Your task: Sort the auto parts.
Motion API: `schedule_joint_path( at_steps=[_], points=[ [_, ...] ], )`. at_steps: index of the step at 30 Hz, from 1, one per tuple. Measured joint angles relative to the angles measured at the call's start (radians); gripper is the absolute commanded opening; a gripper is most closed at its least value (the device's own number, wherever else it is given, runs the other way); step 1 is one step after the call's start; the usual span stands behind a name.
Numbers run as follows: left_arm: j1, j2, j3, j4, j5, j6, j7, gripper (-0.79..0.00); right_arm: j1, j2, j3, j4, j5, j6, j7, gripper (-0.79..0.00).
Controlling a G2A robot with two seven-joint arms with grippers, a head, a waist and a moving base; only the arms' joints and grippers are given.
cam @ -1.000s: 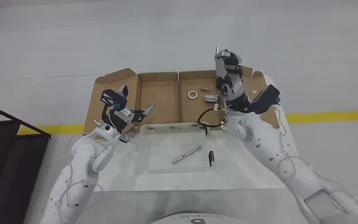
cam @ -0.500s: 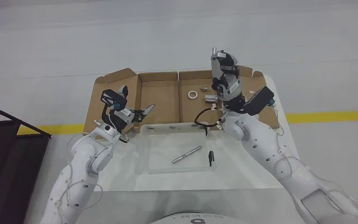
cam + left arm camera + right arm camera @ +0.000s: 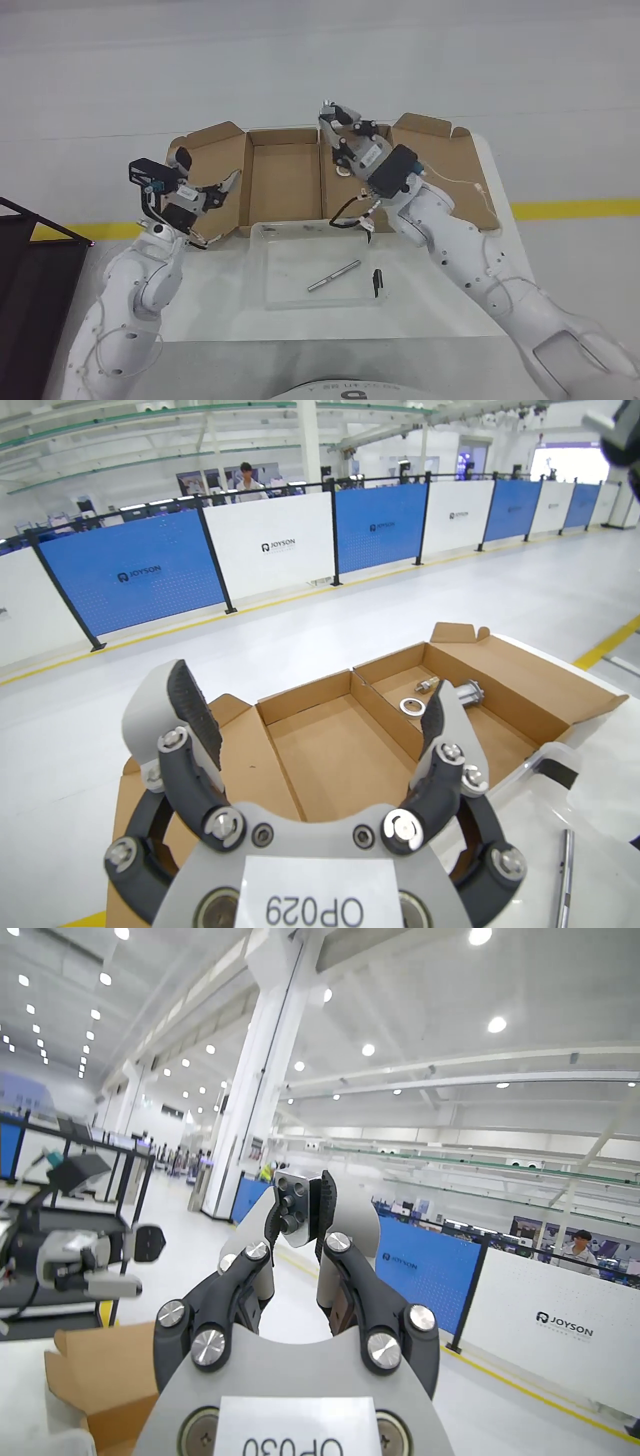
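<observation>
Since a second ago, the right arm has swung across from over the right compartment toward the middle of the cardboard box (image 3: 285,185), and the left arm has drawn outward.

Right end effector (image 3: 300,1200): clamped on a small drilled metal block (image 3: 292,1210), held high with the fingertips pointing up. The box lies beneath it, roughly at the divider between the middle and right compartments.

Left end effector (image 3: 310,700): wide and empty. Just ahead of its fingertips is the bare middle compartment. Beyond that, the right compartment holds a ring (image 3: 412,706), a threaded fitting (image 3: 425,686) and a flanged cylinder (image 3: 471,692).

Behind both end effectors, the clear tray (image 3: 290,260) on the surface holds a rod (image 3: 333,276) and a black piece (image 3: 377,282).

I judge the step in hand to be carrying the block to its compartment. The next move calls for tipping the wrist down, lowering inside the chosen walls, then releasing. I cannot tell which compartment is meant.
</observation>
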Motion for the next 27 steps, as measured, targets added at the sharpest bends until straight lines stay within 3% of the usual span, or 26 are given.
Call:
schedule_joint_path(
  at_steps=[5,11,18,27],
  points=[
    [0.036,-0.001,-0.075,0.006,-0.096,-0.009,0.011,0.000,0.049,-0.020,-0.061,0.023,-0.153,0.012,0.243,-0.785],
    [0.037,-0.001,-0.075,0.006,-0.103,-0.009,0.011,0.000,0.120,-0.066,-0.157,0.090,-0.224,-0.029,0.469,-0.785],
    [0.037,-0.001,-0.075,0.006,-0.103,-0.009,0.011,0.000,0.194,-0.134,-0.236,0.203,-0.207,-0.022,0.524,-0.785],
    [0.037,-0.001,-0.075,0.006,-0.103,-0.009,0.011,0.000,0.260,-0.210,-0.301,0.339,-0.251,0.016,0.719,-0.785]
  ],
)
